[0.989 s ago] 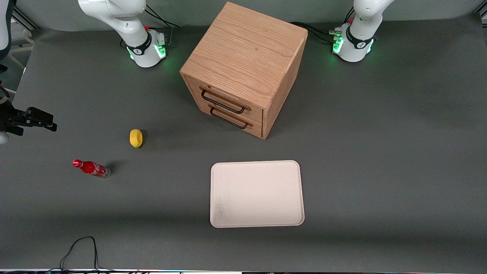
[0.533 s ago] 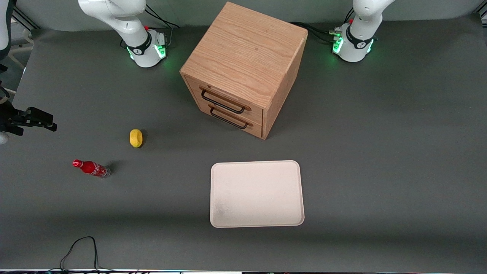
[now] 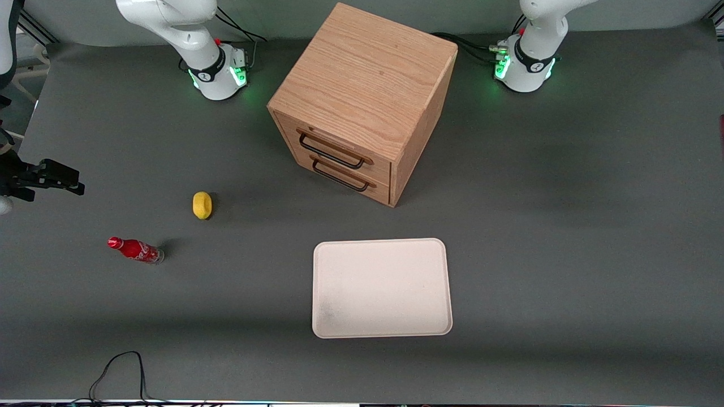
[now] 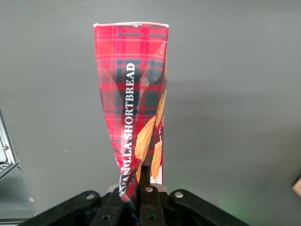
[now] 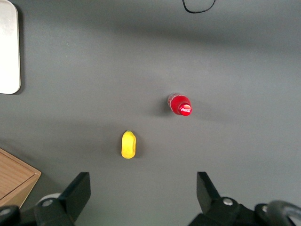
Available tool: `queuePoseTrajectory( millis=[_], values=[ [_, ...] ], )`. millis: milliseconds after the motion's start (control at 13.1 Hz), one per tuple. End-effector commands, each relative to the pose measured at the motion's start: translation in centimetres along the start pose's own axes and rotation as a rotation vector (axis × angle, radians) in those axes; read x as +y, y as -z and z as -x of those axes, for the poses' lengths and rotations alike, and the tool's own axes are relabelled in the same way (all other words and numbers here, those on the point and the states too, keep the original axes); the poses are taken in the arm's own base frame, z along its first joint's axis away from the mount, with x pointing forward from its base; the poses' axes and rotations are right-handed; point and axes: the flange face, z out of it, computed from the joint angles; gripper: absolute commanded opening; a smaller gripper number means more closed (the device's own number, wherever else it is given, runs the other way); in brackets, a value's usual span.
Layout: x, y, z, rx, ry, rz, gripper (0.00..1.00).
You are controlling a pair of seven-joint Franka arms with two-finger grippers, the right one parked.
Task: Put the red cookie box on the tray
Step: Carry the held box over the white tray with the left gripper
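Observation:
In the left wrist view my left gripper (image 4: 136, 194) is shut on one end of the red cookie box (image 4: 131, 94). The box is a red plaid carton with white lettering and tan cookie pictures. It is pinched and twisted where the fingers (image 4: 150, 207) squeeze it, and it hangs above bare grey table. The front view shows only a thin dark-red sliver (image 3: 722, 127) at the edge, at the working arm's end of the table. The cream-white tray (image 3: 382, 287) lies flat with nothing on it, nearer the front camera than the cabinet.
A wooden two-drawer cabinet (image 3: 362, 96) stands mid-table with both drawers closed. A yellow object (image 3: 202, 204) and a small red soda bottle (image 3: 136, 250) lie toward the parked arm's end. A black cable (image 3: 116, 367) loops at the table's front edge.
A dark-red sliver has come into the front view at the edge by the working arm's end. The working arm's upper part has shifted slightly. Everything on the table is unchanged.

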Motion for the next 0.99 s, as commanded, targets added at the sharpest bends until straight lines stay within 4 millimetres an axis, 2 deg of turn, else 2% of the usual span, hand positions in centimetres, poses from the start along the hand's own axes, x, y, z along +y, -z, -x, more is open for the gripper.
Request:
queuePoseTrajectory(
  millis=[0, 76, 228, 380, 609, 761, 913],
  values=[
    [8.5, 0.5, -3.0, 0.008, 0.045, -0.033, 0.00],
    [12.0, 0.8, -4.2, 0.021, 0.037, -0.040, 0.00],
    [17.4, 0.9, -5.8, 0.040, 0.022, -0.028, 0.00],
    [23.6, 0.6, -7.6, 0.070, -0.008, -0.015, 0.00],
    [32.9, -0.8, -9.9, 0.110, 0.064, 0.015, 0.00],
    [38.0, -1.8, -10.0, 0.139, 0.074, 0.033, 0.00],
    [41.6, -1.6, -9.2, 0.171, 0.075, 0.046, 0.00]
  ],
)
